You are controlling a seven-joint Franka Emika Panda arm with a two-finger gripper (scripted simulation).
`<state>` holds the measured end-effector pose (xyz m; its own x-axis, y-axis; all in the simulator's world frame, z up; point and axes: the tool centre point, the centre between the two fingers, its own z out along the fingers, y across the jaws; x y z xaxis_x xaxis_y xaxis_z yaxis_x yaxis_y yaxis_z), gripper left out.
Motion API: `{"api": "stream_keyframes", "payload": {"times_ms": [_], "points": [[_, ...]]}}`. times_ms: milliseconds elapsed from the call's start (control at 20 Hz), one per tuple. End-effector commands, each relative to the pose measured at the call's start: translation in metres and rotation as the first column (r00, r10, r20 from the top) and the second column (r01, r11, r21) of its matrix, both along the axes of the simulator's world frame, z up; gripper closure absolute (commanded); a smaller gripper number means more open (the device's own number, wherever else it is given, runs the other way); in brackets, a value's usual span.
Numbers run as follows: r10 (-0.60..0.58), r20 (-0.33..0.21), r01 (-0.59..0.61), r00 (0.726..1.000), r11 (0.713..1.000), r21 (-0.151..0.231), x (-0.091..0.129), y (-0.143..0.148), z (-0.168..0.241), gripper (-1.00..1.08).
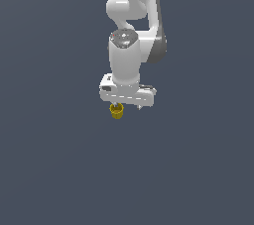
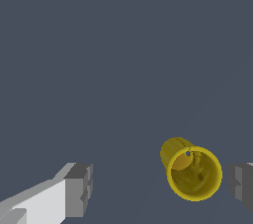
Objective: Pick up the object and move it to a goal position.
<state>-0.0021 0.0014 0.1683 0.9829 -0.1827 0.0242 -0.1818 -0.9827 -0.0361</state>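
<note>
A uniform dark grey-blue surface (image 1: 59, 169) fills both views; no edges, walls or markings are seen. The white arm (image 1: 130, 45) is pointed downward. The gripper (image 2: 160, 188) is spread wide, nothing clamped. The yellow cup (image 2: 193, 173) is seen between the fingers (image 2: 79, 191), close beside one, its opening facing the wrist camera. Contact cannot be determined.
</note>
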Motion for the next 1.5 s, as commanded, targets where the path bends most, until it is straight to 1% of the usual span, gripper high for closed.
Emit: {"api": "stream_keyframes", "payload": {"times_ms": [0,200,450,700,900,1100,1450], "points": [[-0.062,-0.006,0.062,0.998,0.998,-0.002,-0.007,-0.007,-0.01,-0.92],[-0.186,-0.016,0.186,0.982,0.983,-0.007,-0.02,-0.02,-0.029,-0.92],[-0.324,-0.025,0.324,0.946,0.946,-0.016,-0.038,-0.036,-0.049,-0.92],[-0.418,-0.029,0.417,0.908,0.909,-0.025,-0.05,-0.046,-0.063,-0.92],[-0.462,-0.03,0.461,0.887,0.887,-0.029,-0.057,-0.052,-0.069,-0.92],[-0.48,-0.03,0.479,0.877,0.877,-0.031,-0.06,-0.054,-0.072,-0.92],[-0.477,-0.031,0.476,0.878,0.879,-0.031,-0.06,-0.054,-0.08,-0.92]]}}
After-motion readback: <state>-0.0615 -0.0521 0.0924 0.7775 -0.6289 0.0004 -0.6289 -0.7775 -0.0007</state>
